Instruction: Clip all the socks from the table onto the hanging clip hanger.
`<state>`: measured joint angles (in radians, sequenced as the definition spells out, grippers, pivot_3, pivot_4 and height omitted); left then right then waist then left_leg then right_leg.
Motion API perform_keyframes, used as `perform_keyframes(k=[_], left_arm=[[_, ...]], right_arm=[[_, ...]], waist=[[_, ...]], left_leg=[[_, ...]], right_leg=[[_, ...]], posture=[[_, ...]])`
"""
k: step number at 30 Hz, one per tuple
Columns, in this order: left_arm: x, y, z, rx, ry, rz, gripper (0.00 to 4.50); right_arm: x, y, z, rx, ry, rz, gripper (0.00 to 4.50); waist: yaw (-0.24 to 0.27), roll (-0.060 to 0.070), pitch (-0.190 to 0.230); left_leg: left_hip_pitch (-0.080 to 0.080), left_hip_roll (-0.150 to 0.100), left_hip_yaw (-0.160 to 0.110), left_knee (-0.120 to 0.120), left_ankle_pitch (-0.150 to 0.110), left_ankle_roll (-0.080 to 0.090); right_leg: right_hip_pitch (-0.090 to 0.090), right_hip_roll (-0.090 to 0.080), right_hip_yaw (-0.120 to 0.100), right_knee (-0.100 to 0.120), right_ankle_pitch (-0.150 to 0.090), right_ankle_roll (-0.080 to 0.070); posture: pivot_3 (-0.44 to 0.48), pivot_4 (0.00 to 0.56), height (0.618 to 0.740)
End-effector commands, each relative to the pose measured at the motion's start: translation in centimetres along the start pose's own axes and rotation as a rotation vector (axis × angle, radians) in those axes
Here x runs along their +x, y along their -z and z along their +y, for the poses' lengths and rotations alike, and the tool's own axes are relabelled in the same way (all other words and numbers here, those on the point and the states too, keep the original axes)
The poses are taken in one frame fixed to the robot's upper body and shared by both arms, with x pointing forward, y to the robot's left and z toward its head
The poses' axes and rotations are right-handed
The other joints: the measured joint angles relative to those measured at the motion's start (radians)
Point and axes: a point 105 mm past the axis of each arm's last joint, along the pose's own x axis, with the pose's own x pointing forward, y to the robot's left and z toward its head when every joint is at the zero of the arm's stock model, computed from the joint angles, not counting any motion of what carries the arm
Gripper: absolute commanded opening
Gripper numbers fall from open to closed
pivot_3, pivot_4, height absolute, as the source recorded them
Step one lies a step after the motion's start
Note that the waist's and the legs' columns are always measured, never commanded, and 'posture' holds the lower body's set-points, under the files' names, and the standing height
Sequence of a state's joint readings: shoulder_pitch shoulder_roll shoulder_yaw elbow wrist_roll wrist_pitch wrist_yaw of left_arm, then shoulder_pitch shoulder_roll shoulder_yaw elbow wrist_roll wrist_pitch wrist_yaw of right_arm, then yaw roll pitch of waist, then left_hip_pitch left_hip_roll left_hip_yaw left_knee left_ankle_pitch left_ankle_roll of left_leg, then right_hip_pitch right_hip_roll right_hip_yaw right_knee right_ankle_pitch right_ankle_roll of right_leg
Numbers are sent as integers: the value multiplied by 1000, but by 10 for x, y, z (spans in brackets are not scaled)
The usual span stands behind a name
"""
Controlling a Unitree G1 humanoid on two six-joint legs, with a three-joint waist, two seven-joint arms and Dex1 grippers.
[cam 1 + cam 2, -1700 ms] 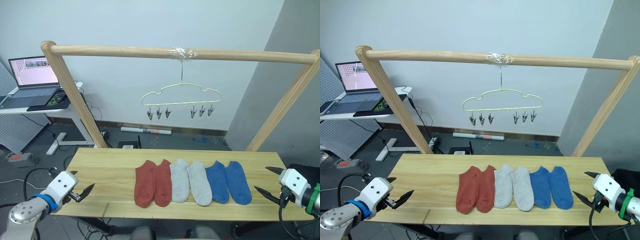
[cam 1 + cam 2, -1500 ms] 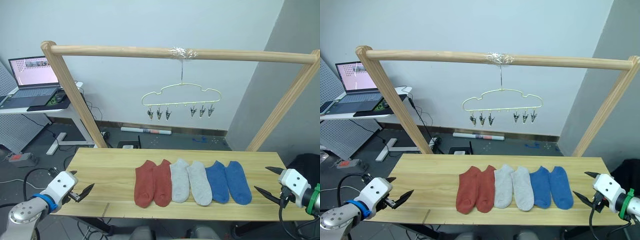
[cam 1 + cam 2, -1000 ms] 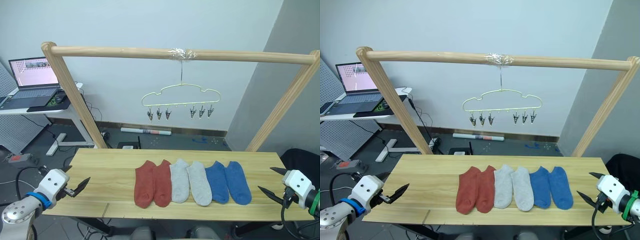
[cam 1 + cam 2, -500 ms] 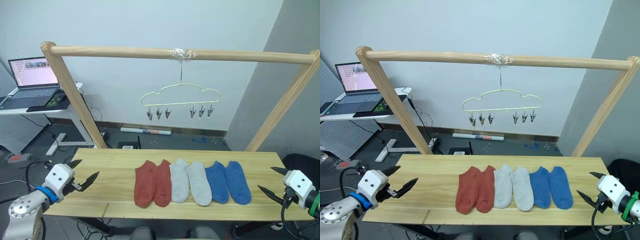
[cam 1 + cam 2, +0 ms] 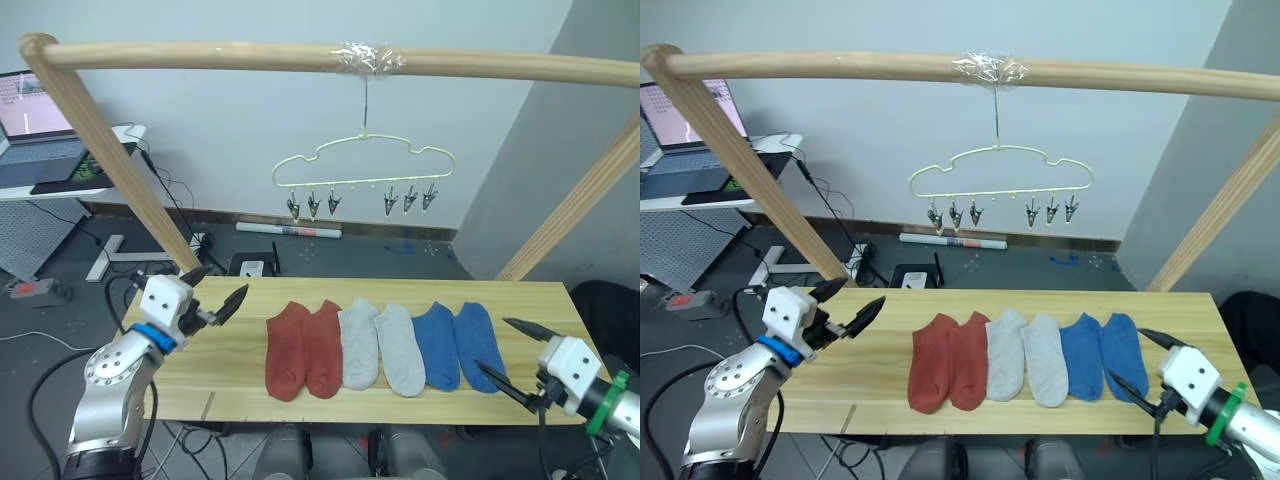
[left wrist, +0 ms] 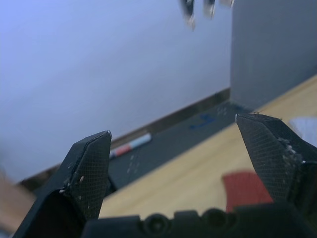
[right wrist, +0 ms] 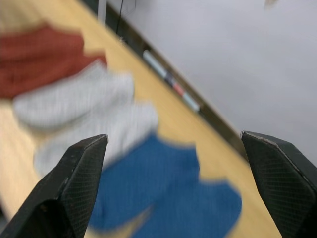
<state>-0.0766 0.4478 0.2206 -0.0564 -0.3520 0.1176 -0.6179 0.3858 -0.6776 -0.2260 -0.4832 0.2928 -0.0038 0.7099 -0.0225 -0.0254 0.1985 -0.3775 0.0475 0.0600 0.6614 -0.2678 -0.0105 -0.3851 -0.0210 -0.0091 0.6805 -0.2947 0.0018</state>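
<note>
Left pincer [image 5: 215, 303] open, empty, above worktop [image 5: 220, 345] at 9 o'clock of the socks [image 5: 385, 345]. Six socks lie in a row mid-worktop; clip hanger [image 5: 362, 170] at 12, bare. Right pincer [image 5: 508, 352] open, just beside the nearest blue sock [image 5: 476, 343]. Judged: approach step; next, grasp the clip hanger.

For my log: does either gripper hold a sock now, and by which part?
No. Both the left gripper and the right gripper are open and empty; all six socks lie on the table.
</note>
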Motion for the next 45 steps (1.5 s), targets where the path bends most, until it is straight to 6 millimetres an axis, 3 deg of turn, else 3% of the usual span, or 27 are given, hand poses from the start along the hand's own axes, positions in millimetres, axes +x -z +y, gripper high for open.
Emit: perform_keyframes(k=[1,9,13,18,26,45], left_arm=[[19,-28,-9,-21,-41,-81,4485],[42,-69,-27,-75,-101,-218,4485],[45,-82,-28,-86,-139,-273,3644],[53,-83,-32,-92,-136,-274,2268],[68,-86,-38,-96,-114,-296,2268],[81,-96,-36,-105,-161,-384,2268]], right_arm=[[22,-47,0,11,4,-141,4500],[51,-96,0,-10,-61,-252,4500],[56,-106,1,-3,-83,-276,4500],[58,-112,4,-11,-108,-289,4500],[62,-124,9,-37,-139,-321,4500],[66,-133,8,-44,-158,-340,4500]], waist=[[-11,-4,15],[-23,-9,70],[-24,-9,88],[-26,-10,105],[-29,-10,108],[-34,-11,108]], left_leg=[[-5,0,-1,0,0,0],[-9,-1,-3,0,-2,-2],[-10,-1,-3,1,-2,-3],[-11,-2,-3,1,-3,-4],[-23,-2,-3,1,0,-8],[-23,-2,-2,1,0,-8]], right_leg=[[-4,0,-1,0,1,1],[-5,0,-2,-2,2,1],[-6,0,-2,-2,1,2],[-6,-1,-2,-3,1,3],[-20,-1,-3,-1,1,4],[-20,-1,-3,-2,1,4]], posture=[[-155,285,740],[-160,329,740],[-153,338,740],[-154,342,740],[-163,340,740],[-161,330,740]])
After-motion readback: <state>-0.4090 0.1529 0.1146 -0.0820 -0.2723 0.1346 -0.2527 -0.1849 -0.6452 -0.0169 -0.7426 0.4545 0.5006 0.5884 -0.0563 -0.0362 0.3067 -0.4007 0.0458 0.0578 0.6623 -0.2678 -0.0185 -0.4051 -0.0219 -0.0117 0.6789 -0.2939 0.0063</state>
